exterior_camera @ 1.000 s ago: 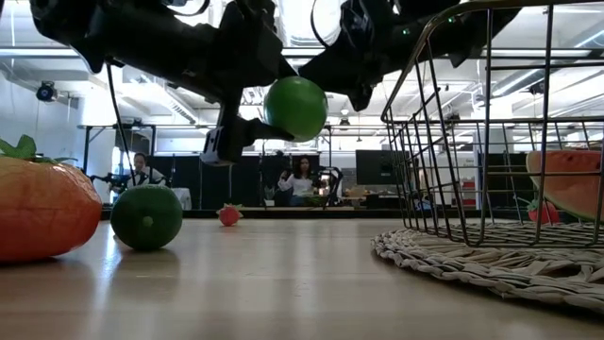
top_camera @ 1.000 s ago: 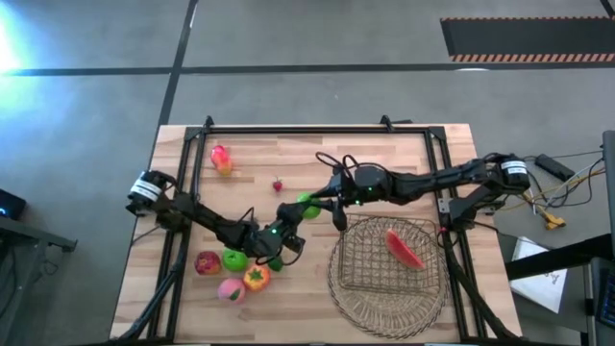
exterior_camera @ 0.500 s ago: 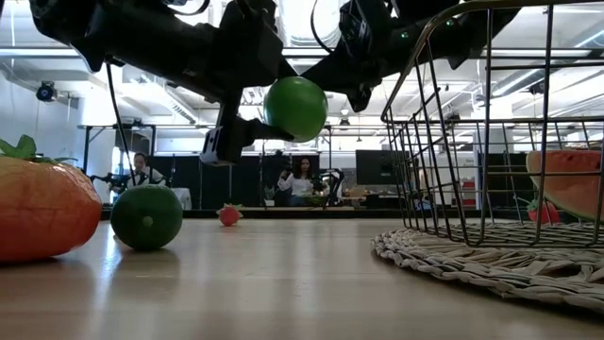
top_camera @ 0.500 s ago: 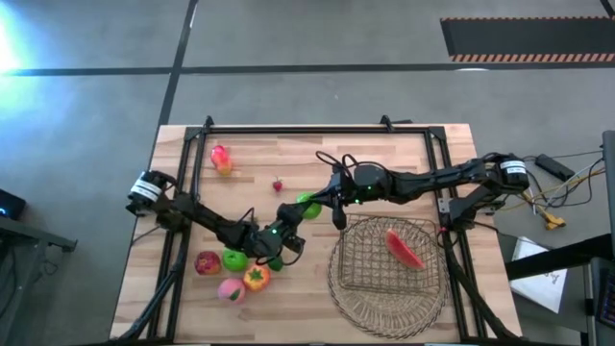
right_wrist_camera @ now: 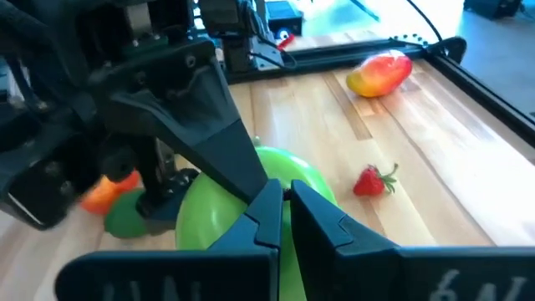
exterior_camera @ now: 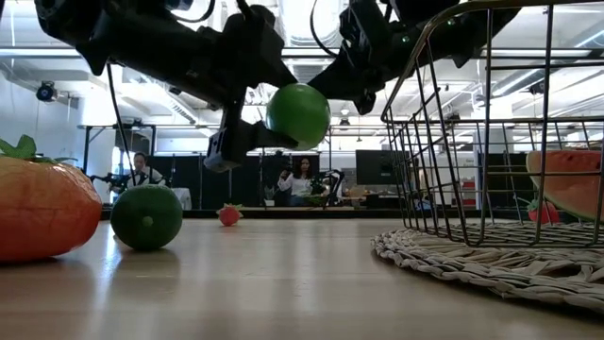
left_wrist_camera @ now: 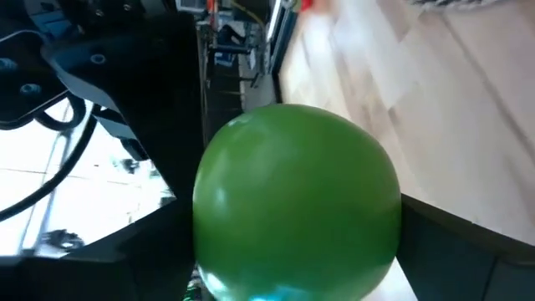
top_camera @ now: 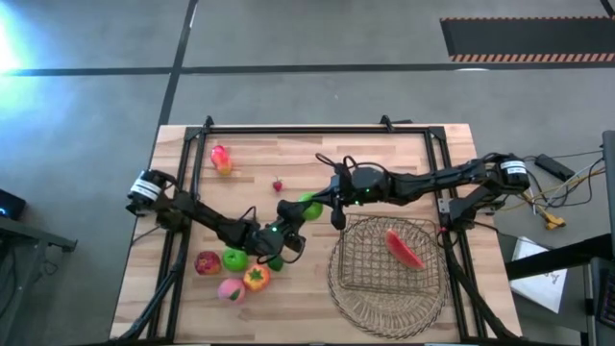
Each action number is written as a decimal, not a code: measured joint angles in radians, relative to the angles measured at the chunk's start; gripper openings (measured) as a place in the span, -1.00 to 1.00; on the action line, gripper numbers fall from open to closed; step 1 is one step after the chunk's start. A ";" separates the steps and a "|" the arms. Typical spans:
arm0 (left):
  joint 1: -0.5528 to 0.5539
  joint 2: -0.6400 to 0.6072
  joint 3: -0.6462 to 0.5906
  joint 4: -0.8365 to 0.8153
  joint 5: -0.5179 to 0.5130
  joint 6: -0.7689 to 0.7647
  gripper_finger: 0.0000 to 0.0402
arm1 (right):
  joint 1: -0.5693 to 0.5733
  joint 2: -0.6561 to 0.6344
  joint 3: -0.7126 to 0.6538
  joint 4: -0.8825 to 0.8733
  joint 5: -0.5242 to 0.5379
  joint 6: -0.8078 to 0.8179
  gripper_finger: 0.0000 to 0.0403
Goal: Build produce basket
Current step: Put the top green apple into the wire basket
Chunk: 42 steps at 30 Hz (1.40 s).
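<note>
- So, we're looking at the green apple [top_camera: 307, 206] hanging in the air near the middle of the table [top_camera: 384, 144], just beside the basket's far-left corner and clearly off the wood in the low view.
- We see the left gripper [top_camera: 293, 213] clamped around that apple, one finger on each side; its wrist view is almost all green ball.
- We see the right gripper [top_camera: 320, 200] reaching in from the basket side with its fingers pressed together, tips right at the apple. Whether it pinches a stem or just touches the skin, we can't tell.
- The basket [top_camera: 351, 255] sits on the round woven mat [top_camera: 384, 309] on the right half of the table, with a long reddish piece [top_camera: 405, 248] lying inside it.
- Most of the produce lies outside the basket, in a cluster at the front left: a red apple [top_camera: 207, 261], a green one [top_camera: 234, 259], a pink one [top_camera: 231, 289] and an orange one [top_camera: 256, 279], all close together.
- Farther back on the left we spot a pink and yellow fruit [top_camera: 221, 159], and a tiny red berry [top_camera: 278, 185] lies alone between it and the grippers.
- Across the room in the low view, a person [exterior_camera: 302, 179] sits behind the table.
</note>
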 joint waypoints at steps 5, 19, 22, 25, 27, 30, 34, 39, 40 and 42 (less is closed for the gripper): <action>0.006 0.000 -0.002 -0.087 0.030 -0.120 0.73 | -0.003 0.008 -0.004 -0.068 0.080 0.000 -0.96; 0.002 -0.016 -0.045 -0.153 -0.015 -0.381 0.74 | 0.016 0.005 -0.004 -0.167 0.209 -0.022 -0.96; 0.003 -0.018 -0.087 -0.160 -0.015 -0.562 0.74 | 0.047 -0.077 -0.004 -0.186 0.223 -0.052 -0.96; 0.006 -0.016 -0.121 -0.155 -0.014 -0.754 0.74 | 0.092 -0.181 -0.004 -0.236 0.229 -0.051 -0.96; 0.006 -0.016 -0.142 -0.155 -0.011 -0.858 0.74 | 0.135 -0.255 -0.003 -0.299 0.226 -0.032 -0.96; 0.006 -0.015 -0.167 -0.154 -0.008 -0.987 0.74 | 0.213 -0.357 -0.003 -0.434 0.222 0.049 -0.96; 0.006 -0.014 -0.169 -0.148 -0.007 -1.093 0.74 | 0.322 -0.449 -0.007 -0.651 0.174 0.222 -0.96; 0.006 -0.014 -0.167 -0.095 -0.006 -1.108 0.74 | 0.430 -0.466 -0.100 -0.665 0.213 0.373 -0.96; 0.006 -0.014 -0.167 -0.085 -0.006 -1.106 0.74 | 0.441 -0.456 -0.125 -0.630 0.242 0.390 -0.96; 0.007 -0.014 -0.167 -0.070 -0.005 -1.101 0.74 | 0.446 -0.438 -0.171 -0.554 0.276 0.410 -0.96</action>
